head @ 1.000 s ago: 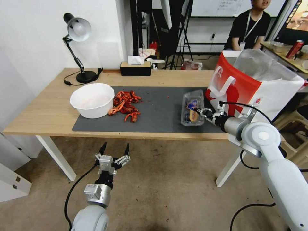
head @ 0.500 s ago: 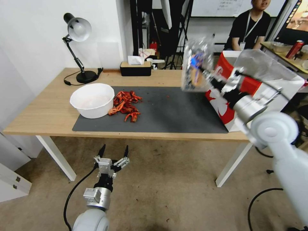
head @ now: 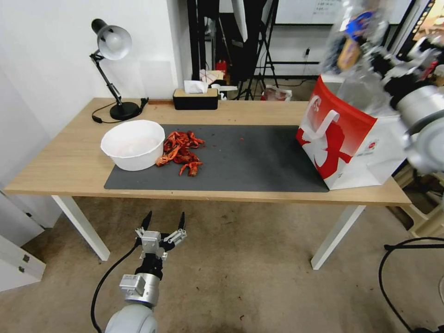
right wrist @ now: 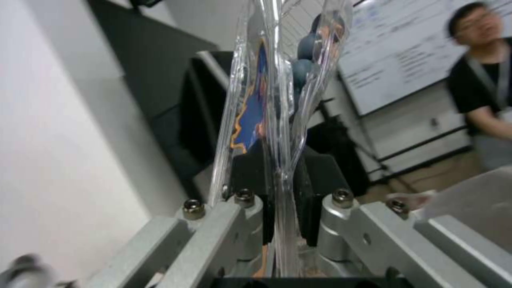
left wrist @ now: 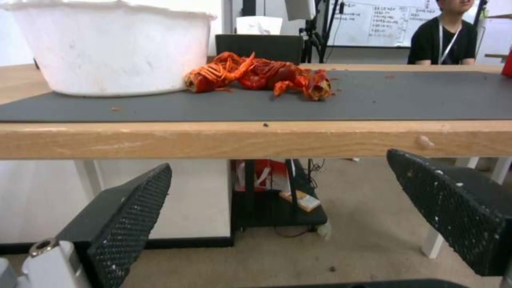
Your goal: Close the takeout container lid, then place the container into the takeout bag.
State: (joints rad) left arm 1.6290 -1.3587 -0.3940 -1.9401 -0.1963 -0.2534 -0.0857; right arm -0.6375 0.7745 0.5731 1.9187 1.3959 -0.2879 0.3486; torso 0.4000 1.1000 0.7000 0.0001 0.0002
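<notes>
A: So, from the head camera, where's the takeout container (head: 354, 34)?

B: Up in the air above the open takeout bag (head: 344, 138), which stands on the table (head: 69, 162) at the right end. The right gripper (head: 377, 58) has it pinched. The left gripper (head: 163, 222) hangs below the table edge, fingers spread, holding nothing.

A: And the left wrist camera?

B: Both pads (left wrist: 128, 216) wide apart, facing the table's front edge, white bowl (left wrist: 117, 48) and red shells (left wrist: 261, 76) above.

A: Right wrist?

B: The fingers (right wrist: 315, 188) clamp the container's closed clear edge, blueberries inside.
</notes>
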